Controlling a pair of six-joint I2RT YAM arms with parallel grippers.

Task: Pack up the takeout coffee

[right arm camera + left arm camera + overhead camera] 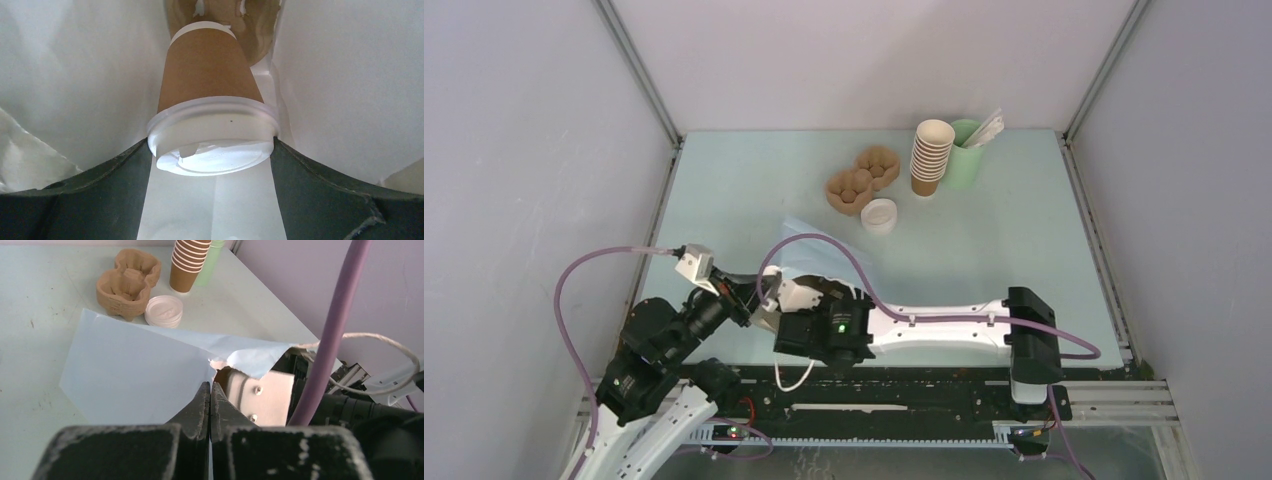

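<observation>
Cup (pixel 210 95) inside the bag (pixel 135 370)
Your right gripper (pixel 211 145) clamps the cup; your left gripper (pixel 210 387) is pressed closed at the bag's edge.

You have one lidded takeout coffee (pixel 207 70) in sight, shown only by the right wrist camera. Toward the far right corner of the table (pixel 1024 250) you can count one stack of lidless brown cups (pixel 931 157), nested too tightly to number, and one pale green cup (pixel 964 167) of sticks (pixel 989 128). Left of them are one brown pulp carrier and one small pile of white lids (pixel 879 215). One pale paper bag (pixel 135 365) lies toward the near edge.
</observation>
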